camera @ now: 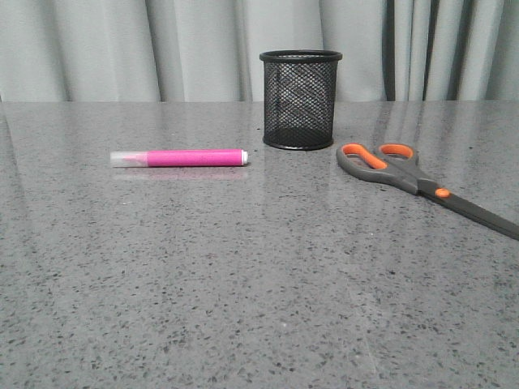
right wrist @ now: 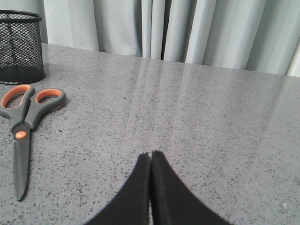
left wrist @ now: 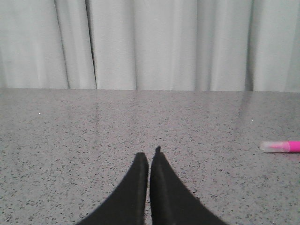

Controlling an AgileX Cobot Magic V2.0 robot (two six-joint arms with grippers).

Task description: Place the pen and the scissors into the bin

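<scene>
Black and tapered, our left gripper (left wrist: pixel 149 157) sits with its fingers pressed together on nothing, low over the speckled grey stone table (camera: pixel 243 284), and our right gripper (right wrist: pixel 151 155) is closed and empty in the same way. Outward from the left gripper, the pen (left wrist: pixel 281 146) lies flat on the table well off to its right and somewhat ahead, clear cap end nearest us; in the front view the pen (camera: pixel 178 158) runs crosswise with its white tip pointing toward the bin (camera: pixel 300 99). We judge it light, stiff and smooth, so it may roll or skid on the polished top; the pink barrel near its middle looks the best hold, pinched across its width, not on the cap, which might slip off. From the right gripper, the scissors (right wrist: pixel 23 126) lie flat well to its left, blades closed, handles pointing away toward the bin (right wrist: pixel 21 47) standing just beyond them. They look heavier, rigid and long, lying very low on the stone, so we would take them near the orange pivot or the handle neck, where the weight balances. The mesh bin seems light and could tip if the scissors drop in off-centre.
</scene>
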